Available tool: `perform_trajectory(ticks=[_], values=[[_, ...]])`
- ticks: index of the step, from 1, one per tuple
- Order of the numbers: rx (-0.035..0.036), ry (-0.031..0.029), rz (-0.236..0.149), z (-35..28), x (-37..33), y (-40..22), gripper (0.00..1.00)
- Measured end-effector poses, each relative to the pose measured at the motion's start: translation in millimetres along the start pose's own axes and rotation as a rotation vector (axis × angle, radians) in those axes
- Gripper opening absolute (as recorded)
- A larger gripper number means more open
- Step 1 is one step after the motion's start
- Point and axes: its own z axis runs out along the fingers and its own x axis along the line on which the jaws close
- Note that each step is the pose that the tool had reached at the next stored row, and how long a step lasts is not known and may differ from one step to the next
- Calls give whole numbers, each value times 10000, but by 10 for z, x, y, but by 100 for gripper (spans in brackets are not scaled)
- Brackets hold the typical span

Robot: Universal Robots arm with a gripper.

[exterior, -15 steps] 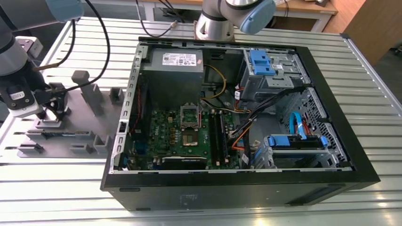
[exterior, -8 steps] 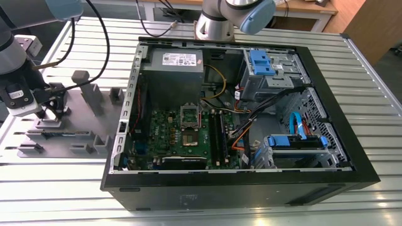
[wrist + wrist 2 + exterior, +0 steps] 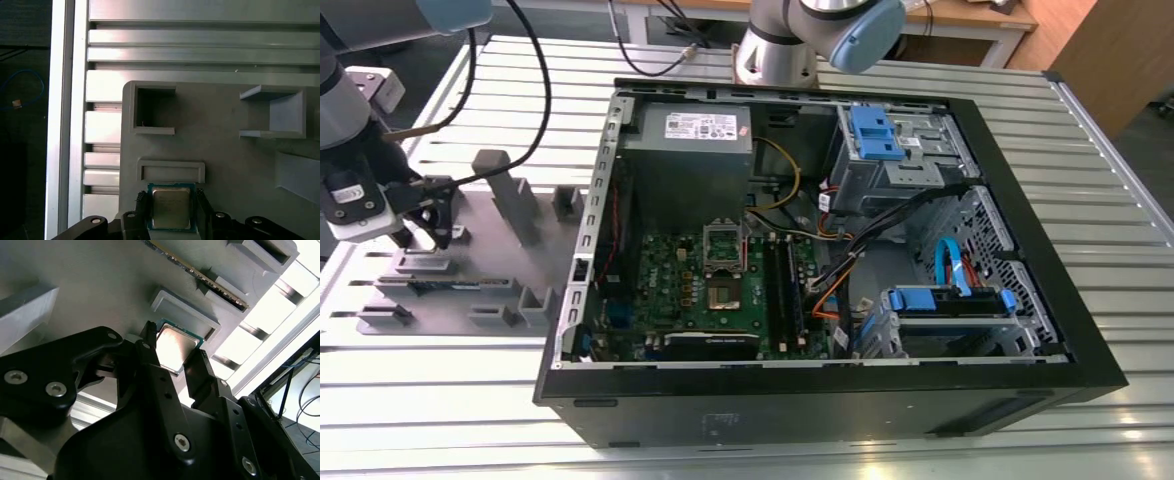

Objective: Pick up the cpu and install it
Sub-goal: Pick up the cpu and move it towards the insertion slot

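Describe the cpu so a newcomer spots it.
To the exterior view's left of the open PC case lies a grey holder plate, with the gripper over it. At the gripper sits the cpu: small, square, silver-topped, green-rimmed, unlike the plain grey pockets around it.

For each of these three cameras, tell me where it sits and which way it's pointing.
Exterior view: off the arm, high, looking down into the open PC case on the slatted table; the arm rises beyond it, the gripper hangs at the exterior view's left.
First wrist view: on the arm, facing down past the gripper onto the grey holder plate.
Second wrist view: on the arm, close behind the black fingers.
Both wrist views share the cpu, gripped between those fingers.
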Motion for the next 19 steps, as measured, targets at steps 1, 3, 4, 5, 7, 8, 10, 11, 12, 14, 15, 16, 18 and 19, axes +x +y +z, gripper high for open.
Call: perform_trajectory(ticks=[1, 3, 4, 5, 7, 8, 10, 11, 12, 14, 15, 16, 18, 19], values=[[-1, -2, 0, -3, 0, 1, 47], [-2, -4, 0, -2, 0, 0, 47], [-1, -8, -1, -3, 0, 0, 47], [1, -21, -2, -3, 0, -1, 47], [0, -62, -3, 1, 0, -1, 47], [0, -73, -3, 3, 1, 0, 47], [-1, -78, -3, 4, 2, 0, 47], [0, -78, -3, 4, 2, 0, 47], [0, -78, -3, 6, 3, 0, 47], [-1, -79, -3, 14, 5, -1, 47], [1, -77, -3, 17, 5, -1, 47], [1, -77, -3, 21, 5, -1, 47], [0, -78, -3, 32, 5, -1, 47], [0, -77, -3, 36, 5, -1, 47]])
